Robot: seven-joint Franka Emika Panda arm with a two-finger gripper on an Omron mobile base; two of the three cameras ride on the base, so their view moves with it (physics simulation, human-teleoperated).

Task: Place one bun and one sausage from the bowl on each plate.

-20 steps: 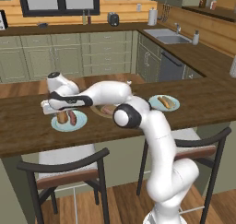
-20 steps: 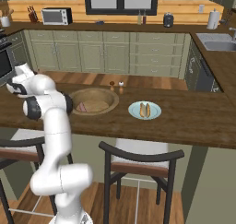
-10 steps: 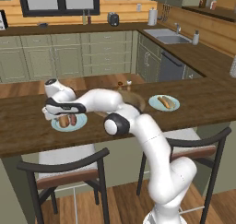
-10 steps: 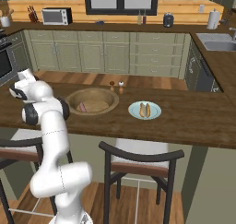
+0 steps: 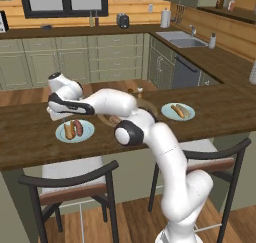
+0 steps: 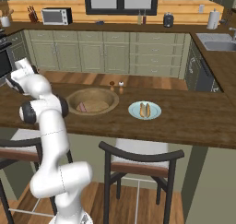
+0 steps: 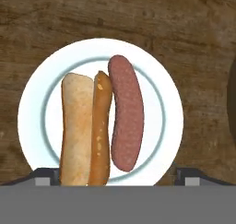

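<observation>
Near plate: my gripper (image 5: 59,112) hangs over the pale-blue plate (image 7: 33,94) at the counter's left end, which carries a bun (image 7: 77,126) and a sausage (image 7: 126,112) laid side by side and touching.

Gripper: wide and empty. In the hand view the two dark tips sit far apart at the bottom corners, with nothing between them but the plate and the end of the bun below.

Why it lies so: I judge the pair was set down lengthwise and close together so both fit inside the rim; my open fingers span only part of the plate without touching the food.

Far plate: the second plate (image 6: 144,110) sits just right of the wooden bowl (image 6: 92,100), also holding a bun but no sausage.

Bowl: mid-counter, between the two plates, with what looks like leftover food (image 6: 85,107) inside.

Progress: by my reading, only the near plate is served and the far plate still needs a sausage.

Hand view: it alone gives the close detail of bun against sausage and the spread of my fingers.

Base views: they give what the hand view cannot — both plates, the bowl, and two small shakers (image 6: 116,85) behind it on the wooden counter (image 6: 193,119).
</observation>
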